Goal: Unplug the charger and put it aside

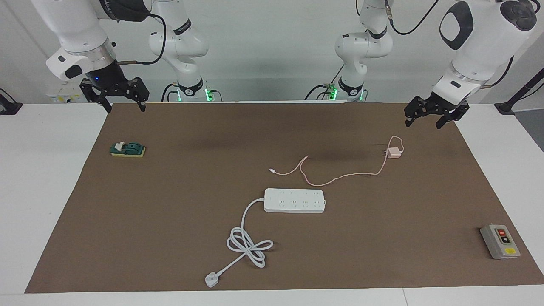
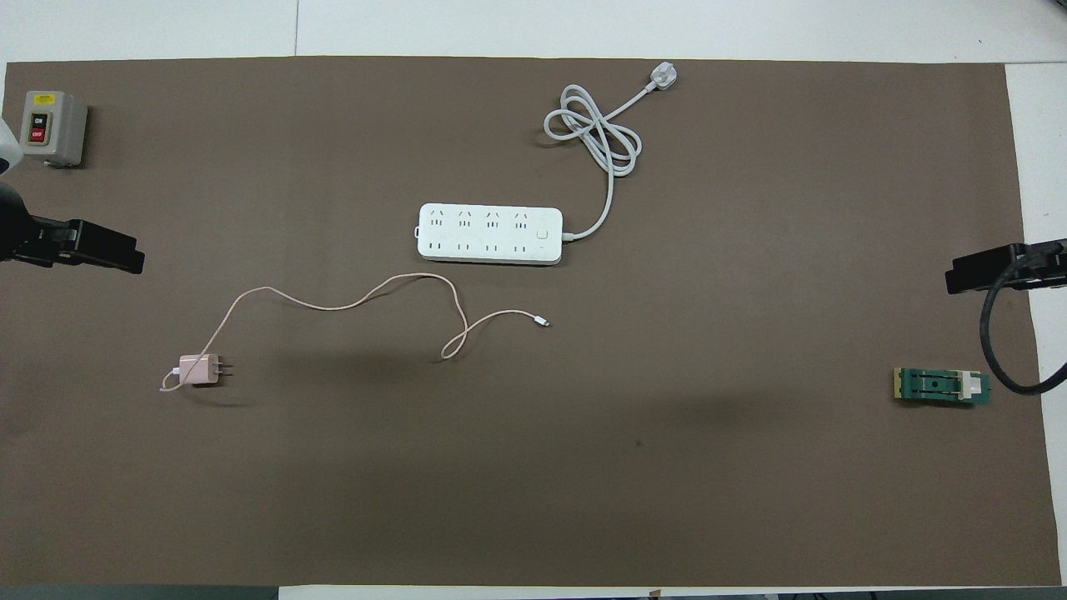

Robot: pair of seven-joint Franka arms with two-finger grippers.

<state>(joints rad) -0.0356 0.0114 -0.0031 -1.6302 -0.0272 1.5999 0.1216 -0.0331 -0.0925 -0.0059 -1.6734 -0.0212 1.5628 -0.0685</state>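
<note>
The pale pink charger [image 1: 394,153] lies on its side on the brown mat [image 1: 170,238], its prongs bare and out of any socket. It also shows in the overhead view [image 2: 198,369]. It is nearer to the robots than the white power strip [image 1: 294,200] and toward the left arm's end. Its thin pink cable [image 1: 340,178] snakes over the mat to a small connector [image 1: 272,171] lying loose near the strip. My left gripper [image 1: 424,123] is open and empty, up over the mat's edge, apart from the charger. My right gripper [image 1: 126,108] is open and empty over the mat's edge at the right arm's end.
The strip's thick white cord [image 1: 248,244] lies coiled, with its plug [image 1: 211,279] near the mat's edge farthest from the robots. A grey switch box [image 1: 500,241] sits at the left arm's end. A small green block [image 1: 127,149] sits at the right arm's end.
</note>
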